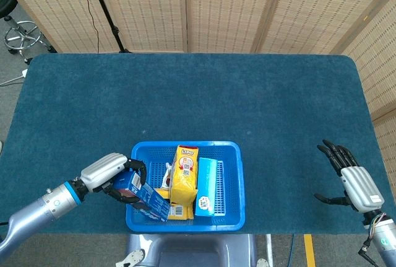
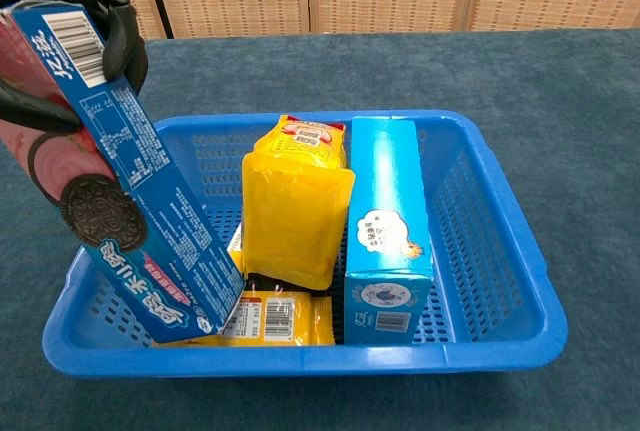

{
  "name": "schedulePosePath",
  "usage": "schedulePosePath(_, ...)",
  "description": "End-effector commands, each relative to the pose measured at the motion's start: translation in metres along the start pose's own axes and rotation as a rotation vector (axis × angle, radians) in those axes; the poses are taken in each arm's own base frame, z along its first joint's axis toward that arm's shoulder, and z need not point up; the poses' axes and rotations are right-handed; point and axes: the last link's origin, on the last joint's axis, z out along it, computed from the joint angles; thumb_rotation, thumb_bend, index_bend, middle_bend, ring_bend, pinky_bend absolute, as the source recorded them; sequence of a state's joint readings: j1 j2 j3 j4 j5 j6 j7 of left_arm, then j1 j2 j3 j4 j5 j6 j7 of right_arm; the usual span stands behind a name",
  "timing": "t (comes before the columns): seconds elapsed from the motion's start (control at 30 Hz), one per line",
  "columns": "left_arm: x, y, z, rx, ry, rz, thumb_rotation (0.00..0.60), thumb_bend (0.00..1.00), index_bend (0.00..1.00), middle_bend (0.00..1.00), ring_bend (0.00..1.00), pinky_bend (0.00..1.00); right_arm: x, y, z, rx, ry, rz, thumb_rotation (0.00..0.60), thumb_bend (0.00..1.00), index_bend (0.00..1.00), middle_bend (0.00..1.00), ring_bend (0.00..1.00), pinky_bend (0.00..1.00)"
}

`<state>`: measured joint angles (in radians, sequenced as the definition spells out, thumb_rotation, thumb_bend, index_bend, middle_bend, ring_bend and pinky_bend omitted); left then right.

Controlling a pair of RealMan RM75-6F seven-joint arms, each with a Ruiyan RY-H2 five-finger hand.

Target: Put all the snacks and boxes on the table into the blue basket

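Observation:
My left hand (image 1: 111,171) (image 2: 70,21) grips a blue cookie box (image 1: 143,195) (image 2: 120,201) by its upper end. The box tilts down into the left side of the blue basket (image 1: 234,180) (image 2: 500,241), its lower end over a flat yellow cracker pack (image 2: 280,316). Inside the basket an upright yellow snack bag (image 1: 181,171) (image 2: 298,206) leans beside a light blue box (image 1: 208,186) (image 2: 388,221). My right hand (image 1: 349,177) hovers open over the table at the far right, holding nothing.
The dark blue table cloth (image 1: 198,93) stretches behind the basket. Woven folding screens (image 1: 216,7) stand past the far edge, and a stool (image 1: 21,35) sits at the back left on the floor.

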<state>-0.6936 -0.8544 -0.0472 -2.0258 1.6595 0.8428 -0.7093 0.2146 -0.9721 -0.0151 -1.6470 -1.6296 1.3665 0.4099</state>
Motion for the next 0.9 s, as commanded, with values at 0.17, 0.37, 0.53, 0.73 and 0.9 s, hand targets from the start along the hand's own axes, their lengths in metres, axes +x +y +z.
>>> schedulePosePath(0.17, -0.006, -0.014, 0.004, 0.115, -0.070, 0.112, 0.600, 0.19, 0.01, 0.00, 0.00, 0.02, 0.000, 0.000, 0.000, 0.002, -0.003, 0.001, 0.600, 0.00, 0.00, 0.00, 0.00, 0.02)
schedulePosePath(0.37, 0.017, -0.015, 0.011, 0.030, 0.207, 0.175, 0.600, 0.11, 0.00, 0.00, 0.00, 0.00, 0.001, -0.001, -0.001, 0.011, -0.007, -0.005, 0.600, 0.00, 0.00, 0.00, 0.00, 0.02)
schedulePosePath(0.53, 0.030, -0.020, -0.007, -0.005, 0.435, 0.246, 0.600, 0.11, 0.00, 0.00, 0.00, 0.00, 0.003, -0.002, -0.002, 0.022, 0.001, -0.008, 0.600, 0.00, 0.00, 0.00, 0.00, 0.02)
schedulePosePath(0.73, 0.029, -0.040, -0.039, 0.078, 0.493, 0.335, 0.600, 0.11, 0.00, 0.00, 0.00, 0.00, 0.004, -0.004, -0.004, 0.035, 0.008, -0.004, 0.600, 0.00, 0.00, 0.00, 0.00, 0.02)
schedulePosePath(0.9, 0.021, -0.061, -0.067, 0.173, 0.528, 0.382, 0.600, 0.11, 0.00, 0.00, 0.00, 0.00, 0.006, -0.005, -0.005, 0.045, 0.023, -0.011, 0.600, 0.00, 0.00, 0.00, 0.00, 0.02)
